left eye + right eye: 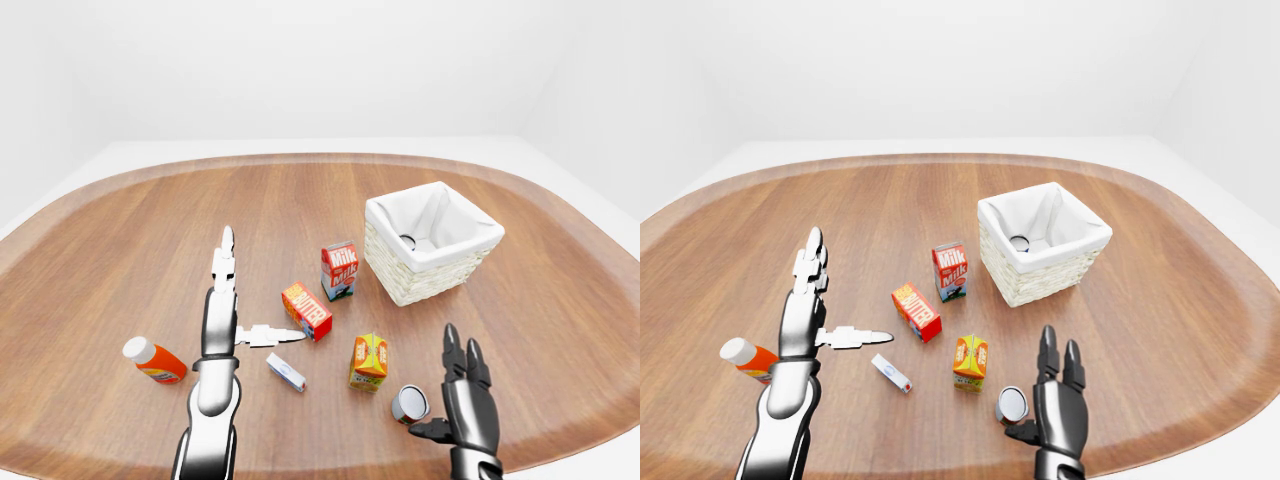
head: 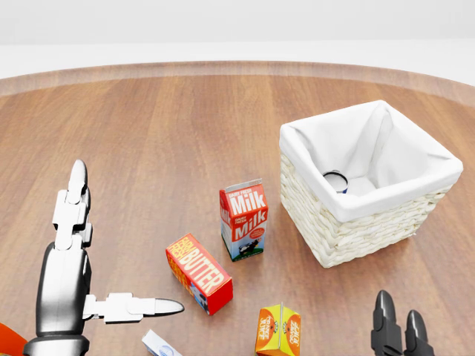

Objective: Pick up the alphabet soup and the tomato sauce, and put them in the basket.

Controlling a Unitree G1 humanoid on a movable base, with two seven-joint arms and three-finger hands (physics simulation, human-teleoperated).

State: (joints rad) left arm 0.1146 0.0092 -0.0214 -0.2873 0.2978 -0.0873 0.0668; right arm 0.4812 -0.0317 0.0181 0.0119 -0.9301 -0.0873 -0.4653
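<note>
A white-lined wicker basket stands on the wooden table, right of centre. A can lies inside it with only its top rim showing, so I cannot tell which can it is. A second can stands upright near the bottom of the left-eye view, its label hidden. My right hand is open just right of this can, fingers pointing up, thumb below the can, not closed round it. My left hand is open and empty at lower left, fingers together.
A milk carton stands left of the basket. A red butter box, an orange juice carton and a small white-and-blue box lie between my hands, and an orange bottle lies left of my left hand. The table edge curves close behind the right hand.
</note>
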